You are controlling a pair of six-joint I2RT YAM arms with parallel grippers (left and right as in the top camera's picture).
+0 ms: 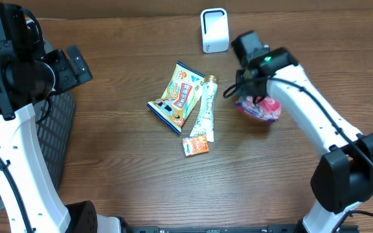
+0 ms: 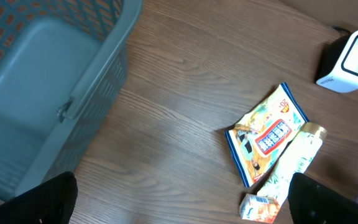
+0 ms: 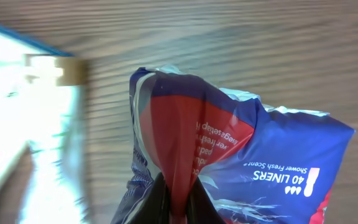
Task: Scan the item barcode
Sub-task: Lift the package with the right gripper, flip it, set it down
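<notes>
The right gripper (image 3: pixel 178 200) is closed and pinches a fold of the liner packet (image 3: pixel 241 155), so the packet sits right at its fingertips. The scanner (image 1: pixel 214 29) stands near, on the table (image 1: pixel 109 162). The left gripper (image 2: pixel 185 202) is wide open and holds nothing.

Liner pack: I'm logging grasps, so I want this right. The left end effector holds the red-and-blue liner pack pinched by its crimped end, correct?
Not quite. It is the right end effector that holds the red-and-blue liner pack pinched by its crimped end, as the right wrist view shows. The left end effector is open and holds nothing, over the table near the basket.
</notes>
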